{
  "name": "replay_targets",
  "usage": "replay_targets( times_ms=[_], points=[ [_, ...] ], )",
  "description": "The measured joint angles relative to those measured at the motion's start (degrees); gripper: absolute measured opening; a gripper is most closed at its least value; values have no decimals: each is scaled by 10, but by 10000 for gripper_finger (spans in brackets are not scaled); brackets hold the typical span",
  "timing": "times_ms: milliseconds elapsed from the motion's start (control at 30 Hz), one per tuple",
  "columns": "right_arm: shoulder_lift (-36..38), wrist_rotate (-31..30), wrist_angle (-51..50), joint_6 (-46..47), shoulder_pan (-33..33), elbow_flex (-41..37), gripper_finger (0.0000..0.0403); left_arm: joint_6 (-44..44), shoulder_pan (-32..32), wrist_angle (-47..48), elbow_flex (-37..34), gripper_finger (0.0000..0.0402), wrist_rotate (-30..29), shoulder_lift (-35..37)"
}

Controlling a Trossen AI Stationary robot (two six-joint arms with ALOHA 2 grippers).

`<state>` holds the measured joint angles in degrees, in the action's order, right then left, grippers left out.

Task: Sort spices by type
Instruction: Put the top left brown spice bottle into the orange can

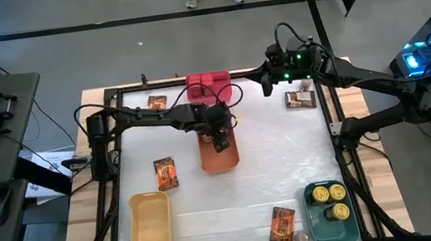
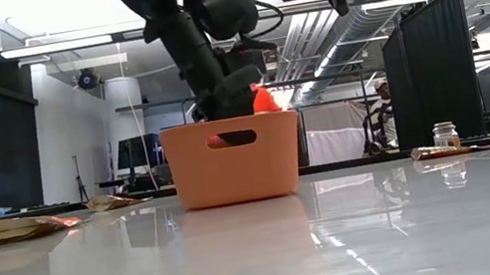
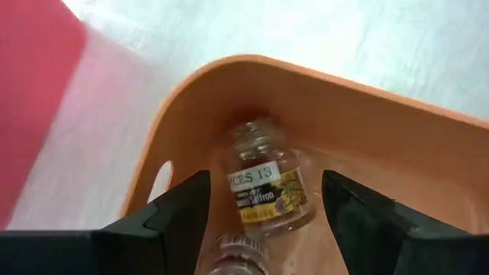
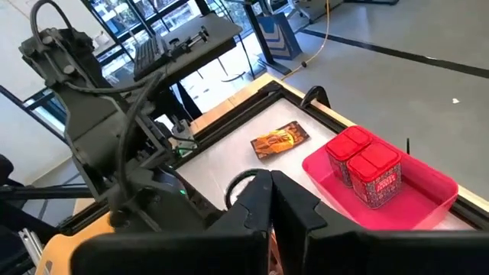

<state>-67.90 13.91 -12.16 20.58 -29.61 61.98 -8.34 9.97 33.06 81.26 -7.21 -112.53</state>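
An orange bin (image 1: 219, 155) stands mid-table. In it lie two tiny jars: a labelled one (image 3: 263, 191) on its side and another (image 3: 237, 258) nearer the camera. My left gripper (image 3: 263, 221) hangs open over the bin, pointing steeply down, a finger on either side of the labelled jar with gaps showing. My right gripper (image 4: 271, 206) is shut and empty, held high near the far edge (image 1: 266, 86). Two red boxes (image 4: 365, 162) stand in a red bin (image 1: 211, 87). Yellow-topped tins (image 1: 328, 196) sit in a green bin (image 1: 331, 221). Packets (image 1: 166, 174) (image 1: 282, 225) lie flat on the table.
A yellow bin (image 1: 147, 225) stands at the near left. More packets lie at the far left (image 1: 156, 103) and far right (image 1: 300, 99), with a jar (image 1: 305, 85) beside the latter. Another small jar (image 1: 301, 238) sits by the green bin. A person stands beyond the far edge.
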Motion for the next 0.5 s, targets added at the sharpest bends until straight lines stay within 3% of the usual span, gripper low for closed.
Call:
replay_targets(
  times_ms=[500],
  points=[
    [0, 0, 0, 15, 0, 0, 0, -14, 7, -4, 0, 234, 27, -50]
  ],
)
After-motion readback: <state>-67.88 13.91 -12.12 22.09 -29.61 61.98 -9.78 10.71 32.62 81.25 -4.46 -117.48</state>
